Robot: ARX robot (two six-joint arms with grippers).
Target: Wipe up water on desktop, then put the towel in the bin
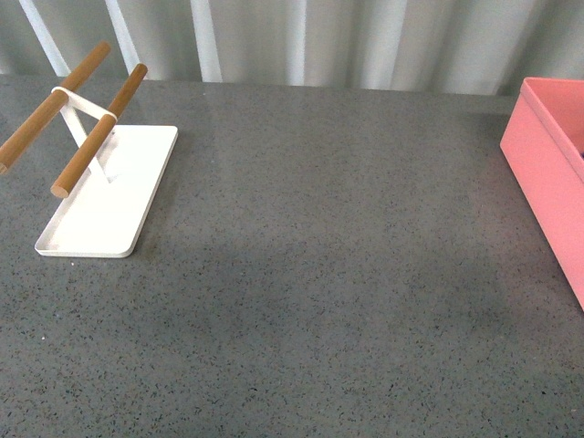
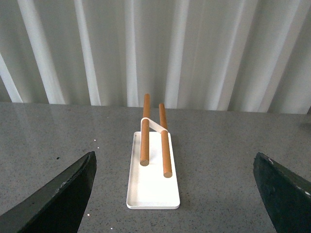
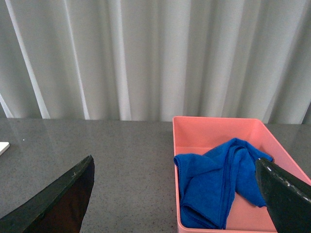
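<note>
Where crumpled, towel [image 3: 218, 182] inside bin [image 3: 214, 127]

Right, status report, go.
Left tool open, empty. Right tool open, empty. Royal-blue microfibre towel crumpled inside salmon-pink plastic bin. Speckled grey desktop: no obstruction seen.

I seem to be working in a staged test space, something like a lab bench dressed to look domestic. Before me stretches a broad desktop [image 1: 328, 274] of dark grey speckled stone, slightly glossy, like a kitchen counter. Behind it hangs a pale curtain [image 1: 365, 41] in long vertical folds, closing off the whole background. Few items sit on the surface: a flat white tray [image 1: 105, 214] carrying two wooden rods [image 1: 87, 155] on a white stand, and a salmon-pink plastic bin [image 1: 547, 155]. I cannot tell more about the room.
</note>
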